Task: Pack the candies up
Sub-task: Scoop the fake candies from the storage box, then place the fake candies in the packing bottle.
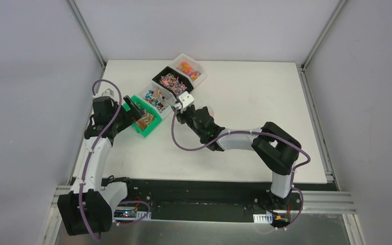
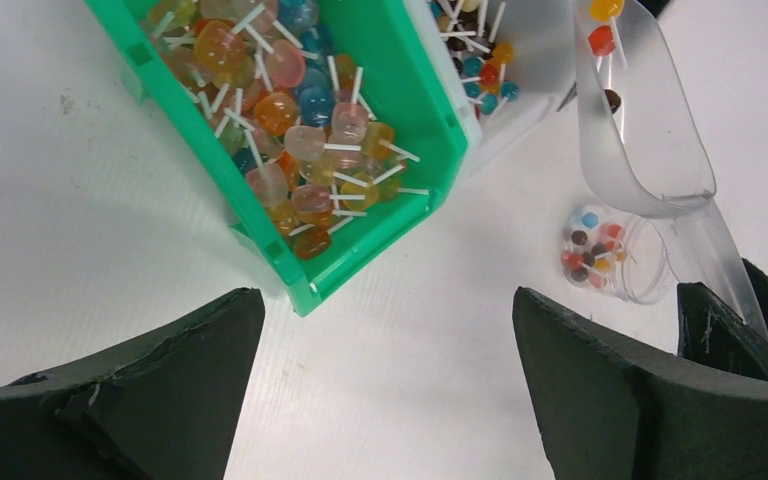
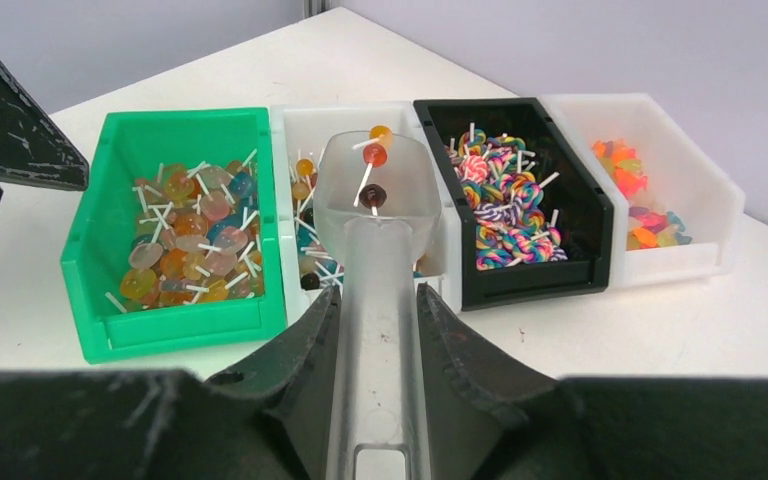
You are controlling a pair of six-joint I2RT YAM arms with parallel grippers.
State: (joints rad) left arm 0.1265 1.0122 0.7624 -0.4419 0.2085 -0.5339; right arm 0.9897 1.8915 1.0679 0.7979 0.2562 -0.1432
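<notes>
Right claw (image 1: 180, 113), top view: at near edge of a white bin (image 1: 155, 97), grip unclear from here. Left claw (image 1: 134, 109) off to its left, over a green bin (image 1: 145, 126). Left wrist view: jaws wide apart, nothing between; clear scoop (image 2: 640, 140) ahead-right, three candies (image 2: 601, 40) in its bowl; small jar (image 2: 645, 275) below scoop's lip, more candies inside. Right wrist view: fingers (image 3: 300, 350) clamped on scoop handle; orange, red, brown candies just ahead in the bowl.

The candies (image 3: 305, 168) are tiny round sweets on white sticks, orange, red, blue and brown. Most lie heaped in the white bin (image 3: 340, 110). Three lie in the scoop (image 3: 375, 275), and several lie in the small jar (image 2: 652, 272).
</notes>
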